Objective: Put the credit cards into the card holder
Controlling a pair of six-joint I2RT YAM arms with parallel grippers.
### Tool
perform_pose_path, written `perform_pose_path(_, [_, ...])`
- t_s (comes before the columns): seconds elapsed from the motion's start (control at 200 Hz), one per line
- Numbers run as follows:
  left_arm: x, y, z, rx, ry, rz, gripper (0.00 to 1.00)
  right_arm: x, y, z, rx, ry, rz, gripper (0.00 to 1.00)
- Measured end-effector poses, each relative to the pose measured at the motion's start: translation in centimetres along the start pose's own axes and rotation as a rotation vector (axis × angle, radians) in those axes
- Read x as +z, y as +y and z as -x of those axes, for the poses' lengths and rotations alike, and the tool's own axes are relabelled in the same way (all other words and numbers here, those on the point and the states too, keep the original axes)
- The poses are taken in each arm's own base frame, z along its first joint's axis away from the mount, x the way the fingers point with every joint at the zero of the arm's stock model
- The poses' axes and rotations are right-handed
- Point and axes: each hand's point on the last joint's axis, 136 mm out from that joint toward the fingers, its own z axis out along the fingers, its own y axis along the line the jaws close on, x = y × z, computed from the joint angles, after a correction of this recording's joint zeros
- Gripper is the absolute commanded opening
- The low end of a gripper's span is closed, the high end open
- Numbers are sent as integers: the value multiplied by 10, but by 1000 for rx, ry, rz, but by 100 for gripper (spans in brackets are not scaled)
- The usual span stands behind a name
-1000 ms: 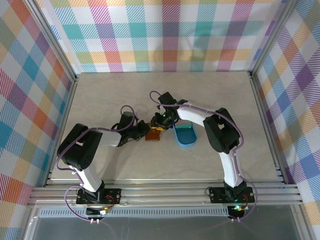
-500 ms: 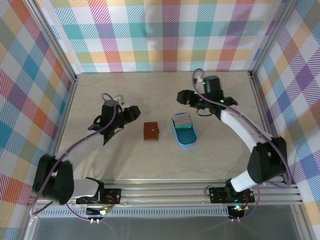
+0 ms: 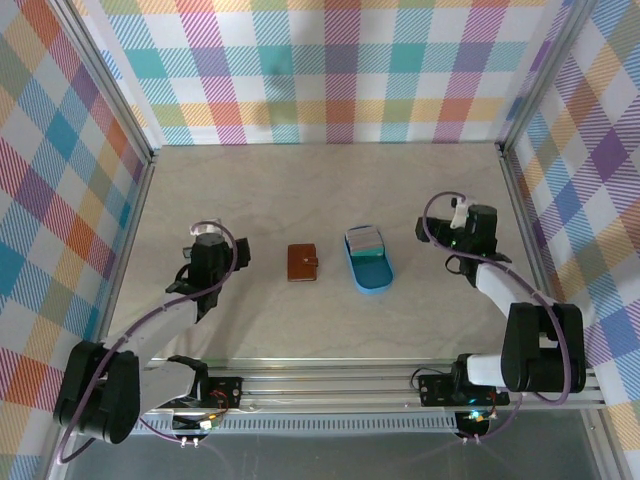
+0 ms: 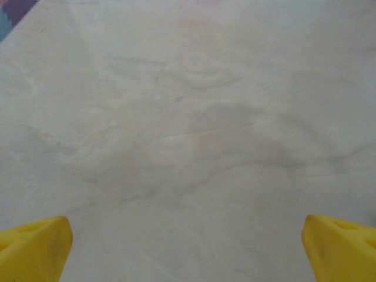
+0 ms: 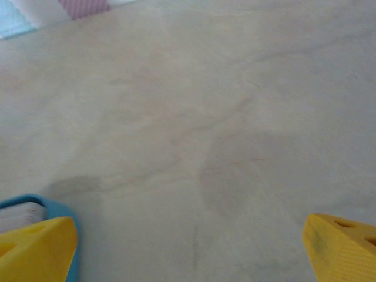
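The card holder (image 3: pixel 303 263), a small reddish-brown wallet with a snap tab, lies folded shut on the table's middle. Just right of it, pale credit cards (image 3: pixel 363 241) rest stacked in the far end of a blue oval tray (image 3: pixel 371 270). My left gripper (image 3: pixel 212 252) hangs well left of the wallet; in the left wrist view it (image 4: pixel 188 252) is open, its yellow fingertips (image 4: pixel 35 249) wide apart over bare table. My right gripper (image 3: pixel 469 228) sits right of the tray and is open (image 5: pixel 188 252), with the tray's rim (image 5: pixel 56 207) and a card edge (image 5: pixel 20 215) beside its left fingertip.
Metal frame rails run along the table's left side (image 3: pixel 128 240), right side (image 3: pixel 528 240) and near edge (image 3: pixel 330 385). Plaid walls enclose the back and both sides. Bare pale table lies beyond the wallet and tray.
Both arms have pulled away from the wallet to the table's sides and risen. Both grippers have opened. The wallet stays lying alone on the table.
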Motion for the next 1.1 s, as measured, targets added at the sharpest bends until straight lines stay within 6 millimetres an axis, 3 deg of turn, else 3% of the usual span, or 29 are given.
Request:
perform_pose_path(0.08, [9,7,-15,18,-12,11,100,4,-2,-10,-22,1,3,96])
perform_pose_path(0.21, [22,11,-33,42,-14,-1,100,6,0,3,-58,-62,12,93])
perform_pose_path(0.36, [31,2,-21,48,-72,-56,100,-2,0,10,-100,-119,1,94])
perform_pose_path(0.56, [42,-4,-4,67,-155,-109,100,2,-5,-21,-136,-95,-3,93])
perform_pose_path(0.775, [63,0,-25,75,-129,-113,100,15,-4,-26,-153,-129,23,93])
perform_pose_path(0.925, [66,4,-14,62,-148,-81,100,27,-8,-39,-150,-102,28,96])
perform_pose_path(1.1, [68,9,-2,41,-173,-40,100,27,-8,-33,-153,-130,22,99])
